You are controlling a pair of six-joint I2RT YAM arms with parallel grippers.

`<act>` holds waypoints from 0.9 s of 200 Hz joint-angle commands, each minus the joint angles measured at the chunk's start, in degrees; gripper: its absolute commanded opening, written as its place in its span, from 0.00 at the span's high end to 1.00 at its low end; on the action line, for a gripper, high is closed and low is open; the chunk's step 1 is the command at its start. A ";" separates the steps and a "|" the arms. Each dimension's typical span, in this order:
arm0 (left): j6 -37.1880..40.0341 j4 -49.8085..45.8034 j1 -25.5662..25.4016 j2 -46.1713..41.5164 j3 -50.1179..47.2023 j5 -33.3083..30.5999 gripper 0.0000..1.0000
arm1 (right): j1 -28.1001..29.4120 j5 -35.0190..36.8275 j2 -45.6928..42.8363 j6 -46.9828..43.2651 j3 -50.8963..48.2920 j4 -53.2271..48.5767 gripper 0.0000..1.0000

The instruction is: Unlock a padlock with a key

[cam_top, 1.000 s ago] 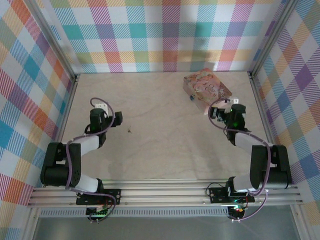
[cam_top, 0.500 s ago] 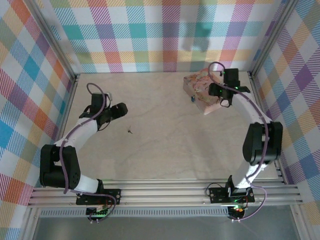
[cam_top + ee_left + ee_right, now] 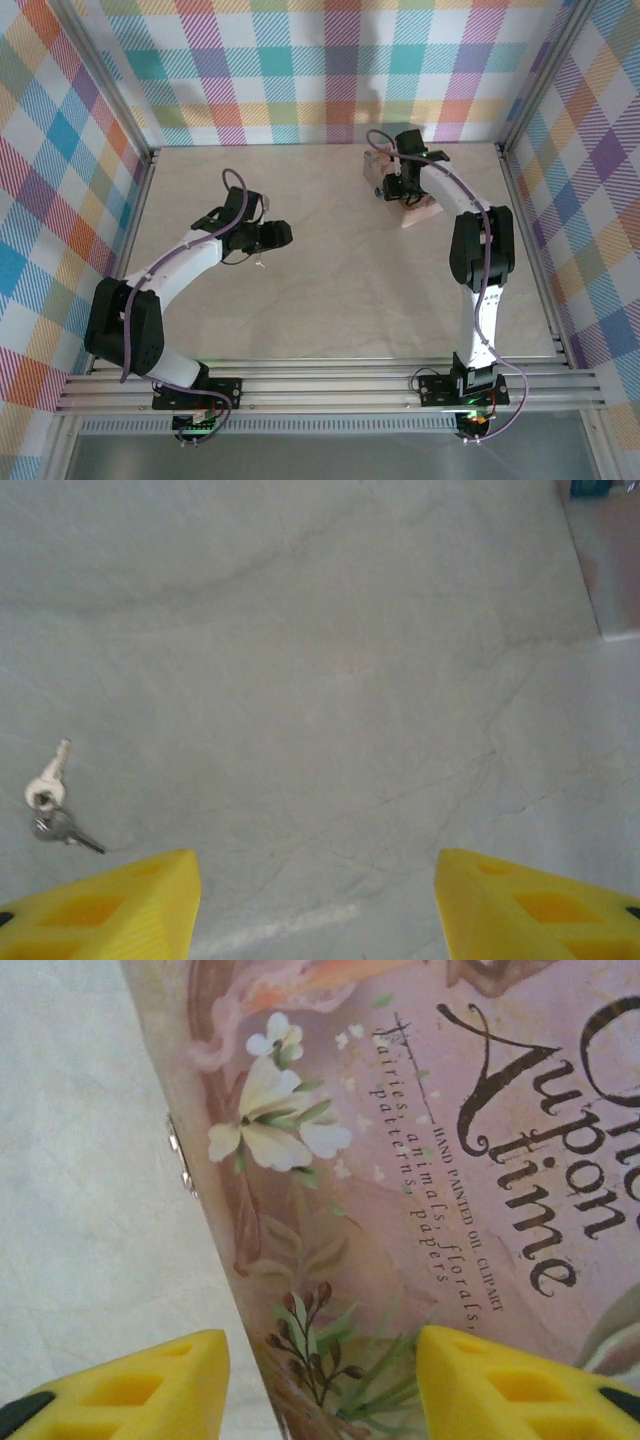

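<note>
both arms have moved in the last second. the left arm has swung out from the table's left edge toward the middle. the right arm has stretched from the right side to the far edge and is now over the tin. the key hasn't shifted.

left gripper (image 3: pixel 277 234) hangs left of the table's centre, and the key (image 3: pixel 258 262) lies just beside it on the near side. in the left wrist view the key (image 3: pixel 45 798) lies flat on the bare table (image 3: pixel 330 660), ahead of the left fingertip and off to that side, not between the fingers. it looks like two small keys joined at the heads, one pale and one grey. left gripper (image 3: pixel 315 880) jaws stand well apart with nothing in them.

right gripper (image 3: pixel 397 187) is above the tin (image 3: pixel 421 209) near the table's far right corner. in the right wrist view the right gripper (image 3: pixel 322 1360) is released too. one fingertip is over bare table, the other over the tin's printed lid (image 3: pixel 400 1160), and neither is closed on anything. a small metal fitting (image 3: pixel 181 1156) sits on the tin's edge.

in the left wrist view a small teal bit (image 3: pixel 590 486) sits against the tin (image 3: pixel 612 570). it's too blurred to say whether that's the padlock.
</note>
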 commanded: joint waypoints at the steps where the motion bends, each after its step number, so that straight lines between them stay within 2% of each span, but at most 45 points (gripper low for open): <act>1: -1.28 -2.64 -1.30 1.15 1.12 -0.37 0.37 | 1.61 -4.71 -1.88 -3.69 -7.36 -4.14 0.53; 27: -2.15 -2.62 -1.94 2.11 1.36 -0.44 0.37 | 3.22 -6.24 -6.75 -3.72 -16.87 -2.30 0.59; 66: -3.47 -3.79 -2.13 2.42 3.15 -1.31 0.37 | 10.42 -5.42 -15.57 -4.09 -30.69 0.95 0.63; 95: -3.99 -1.78 -2.23 -0.24 3.05 -4.26 0.32 | 14.63 -6.56 -22.63 -1.02 -36.47 0.57 0.63; 118: -2.57 1.70 -2.21 -3.08 1.70 -5.14 0.28 | 16.22 -8.53 -29.39 5.85 -38.30 -0.98 0.57; 132: -0.58 0.79 -2.21 -2.62 3.19 -4.75 0.27 | 16.22 -8.52 -33.56 12.36 -39.27 -1.88 0.47; 152: 2.89 -3.75 -2.13 2.15 9.09 -1.33 0.27 | 16.13 -7.74 -38.75 21.84 -41.24 -2.48 0.34; 180: 4.81 -7.94 -2.17 11.64 19.73 4.32 0.29 | 15.96 -7.83 -46.21 31.74 -45.90 -1.03 0.24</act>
